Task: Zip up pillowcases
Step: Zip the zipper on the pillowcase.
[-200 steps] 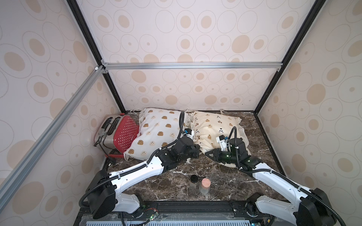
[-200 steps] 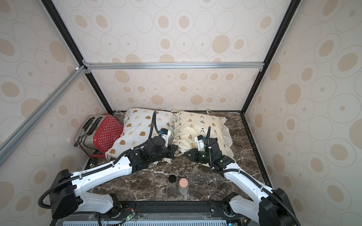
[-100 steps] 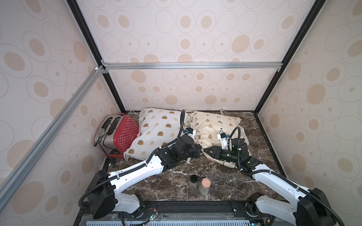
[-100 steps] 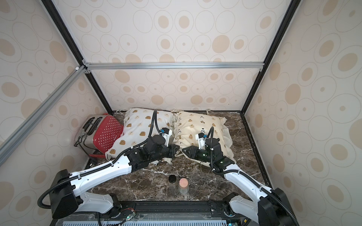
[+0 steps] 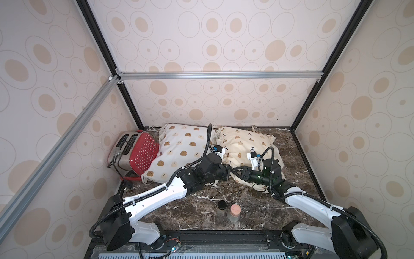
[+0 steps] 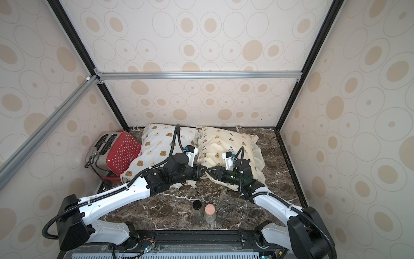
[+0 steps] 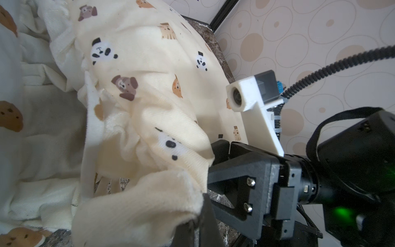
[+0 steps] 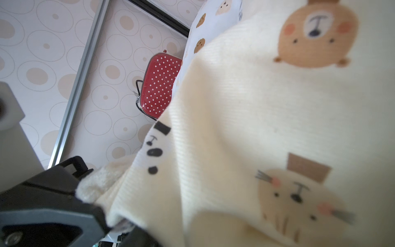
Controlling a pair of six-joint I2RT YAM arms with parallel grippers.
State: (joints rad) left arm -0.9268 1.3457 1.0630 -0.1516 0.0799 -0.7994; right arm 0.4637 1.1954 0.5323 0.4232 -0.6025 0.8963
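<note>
Gripping the cream-yellow pillowcase [image 5: 244, 143] at its near corner, mid-worktop

Nearest the robot base, a black-lidded jar [image 5: 222, 205] and a cork-topped jar [image 5: 234, 212] stand side by side on the dark marble worktop [image 5: 179, 210]. Beyond them, both claws meet tip to tip at the near left corner of the cream-yellow pillowcase. Left claw [image 5: 228, 172]: clamped tight on a bunched fold of that corner. Right claw [image 7: 214, 164]: jaws partly apart, ruffle edge at their tips; contact cannot be told. Farther back, the cream-yellow pillowcase lies at rear right, touching the white pillowcase [image 5: 181, 145] on its left. The white pillowcase leans on a red dotted toaster [image 5: 136, 152] at far left, near the rear wall
</note>
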